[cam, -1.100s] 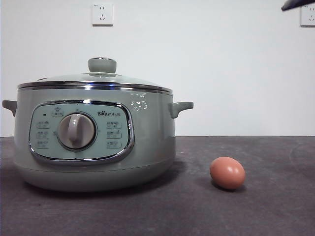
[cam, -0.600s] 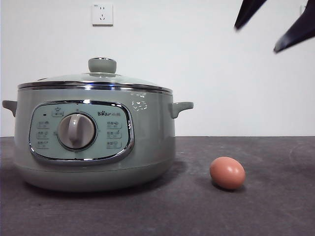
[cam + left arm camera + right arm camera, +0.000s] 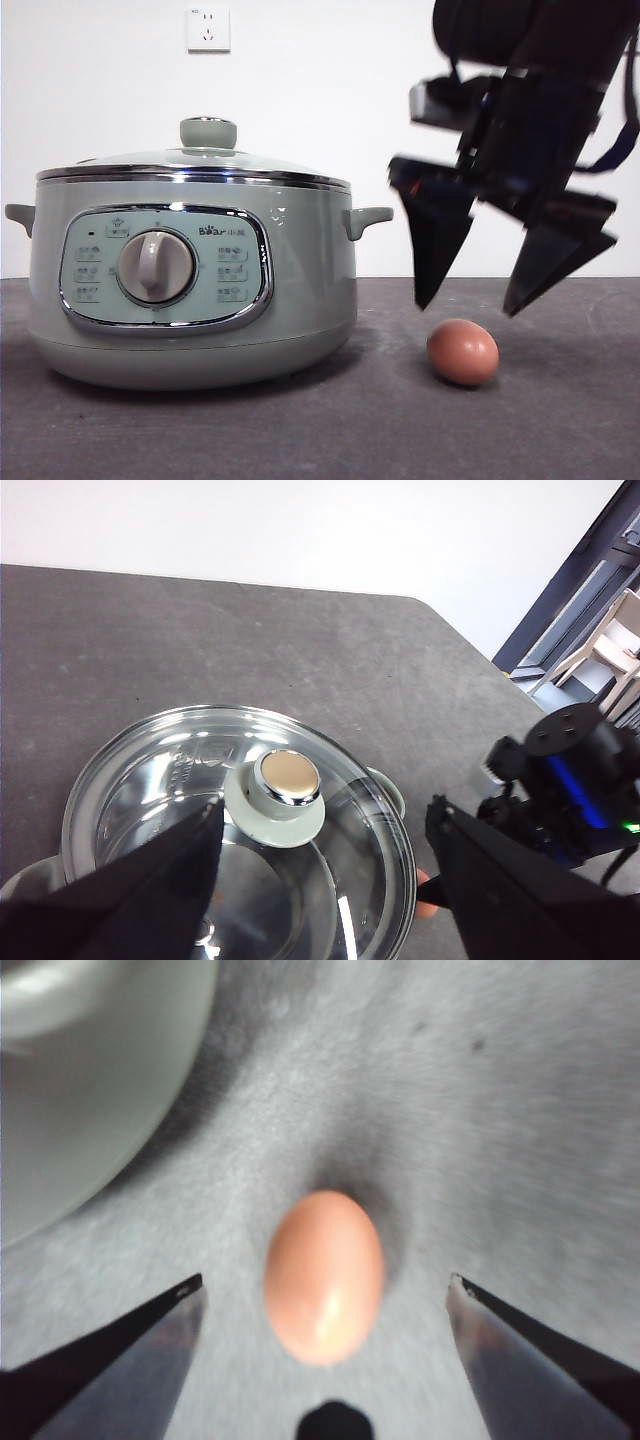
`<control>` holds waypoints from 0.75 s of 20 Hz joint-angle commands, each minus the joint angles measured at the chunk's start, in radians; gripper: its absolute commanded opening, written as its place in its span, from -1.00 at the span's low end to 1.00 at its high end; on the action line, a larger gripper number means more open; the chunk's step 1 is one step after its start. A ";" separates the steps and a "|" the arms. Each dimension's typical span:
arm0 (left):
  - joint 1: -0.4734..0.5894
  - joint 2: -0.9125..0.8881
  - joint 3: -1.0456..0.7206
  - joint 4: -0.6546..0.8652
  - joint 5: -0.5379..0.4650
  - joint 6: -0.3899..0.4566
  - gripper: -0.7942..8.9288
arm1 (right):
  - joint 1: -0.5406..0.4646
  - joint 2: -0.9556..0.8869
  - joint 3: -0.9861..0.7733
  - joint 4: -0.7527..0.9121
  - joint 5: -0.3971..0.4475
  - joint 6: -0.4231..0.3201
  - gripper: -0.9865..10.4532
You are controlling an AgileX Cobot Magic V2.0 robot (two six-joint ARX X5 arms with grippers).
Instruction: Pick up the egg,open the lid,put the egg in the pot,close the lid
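- Reddish-brown and smooth, the egg (image 3: 462, 351) lies on its side on the dark grey table (image 3: 330, 440), at about 3 o'clock from the pot (image 3: 190, 285) and well clear of its wall.
- Right gripper (image 3: 468, 302) hangs just above the egg, its two black jaws spread wide, one tip at 11 o'clock of the egg and the other at 1 o'clock; neither tip touches it.
- From the right wrist, the egg (image 3: 324, 1276) sits centred between the parted jaws, with a slice of the pot's pale green wall (image 3: 90, 1090) nearby.
- Glass lid (image 3: 195, 165) rests closed on the pot, its chrome rim seated all round and its sage-green knob (image 3: 208, 132) upright in the middle.
- Left gripper (image 3: 325, 825) is held back from the lid (image 3: 160, 800), jaws released and pointing toward the pot without contact.
- White wall socket (image 3: 208, 29) sits at 12 o'clock above the pot.
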 commanded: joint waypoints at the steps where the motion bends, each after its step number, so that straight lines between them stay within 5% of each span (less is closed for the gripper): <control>1: -0.002 -0.002 0.002 0.006 -0.001 -0.003 -0.13 | 0.002 0.058 0.003 0.027 -0.003 0.010 -0.12; 3: -0.002 -0.002 0.002 0.006 -0.001 -0.003 -0.13 | 0.002 0.096 0.003 0.043 -0.003 0.008 -0.20; 8: -0.002 -0.002 0.002 0.005 -0.001 -0.003 -0.13 | 0.002 0.117 0.003 0.031 -0.003 0.005 -0.82; 15: -0.041 0.032 0.002 0.074 -0.015 -0.002 -0.12 | 0.002 -0.024 0.003 -0.035 -0.002 0.005 -0.85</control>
